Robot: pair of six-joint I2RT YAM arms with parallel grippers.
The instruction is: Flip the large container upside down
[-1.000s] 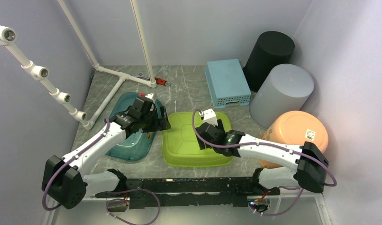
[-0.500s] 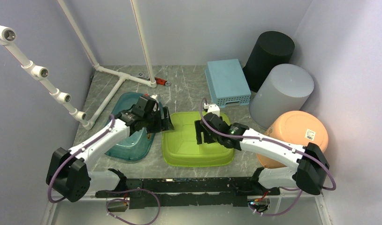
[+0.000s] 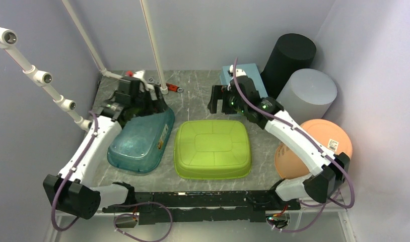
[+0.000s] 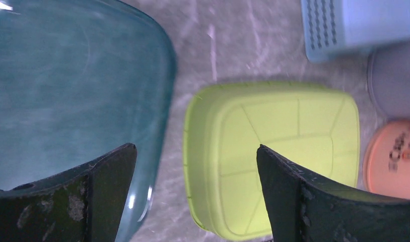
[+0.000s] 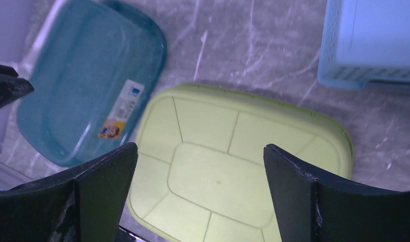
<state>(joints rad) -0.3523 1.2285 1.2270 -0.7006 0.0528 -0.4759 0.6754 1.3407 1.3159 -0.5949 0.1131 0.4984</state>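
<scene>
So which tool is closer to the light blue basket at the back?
Right. The right tool hangs just left of the light blue basket, open. The left tool is farther off, over the far end of the teal tub.

The top view looks steeply down over the whole table [image 3: 193, 96]. Both wrist views look down from high, sharing the green container [image 4: 273, 151] between their fingers [image 5: 99, 196].

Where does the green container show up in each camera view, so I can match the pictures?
Top external: the green container lies bottom up at the centre of the table, ahead of the arm bases.
Left wrist: right of centre, reaching the lower edge.
Right wrist: lower middle, running off the bottom.
Shared landmark: the teal container beside it, in all three views.
</scene>
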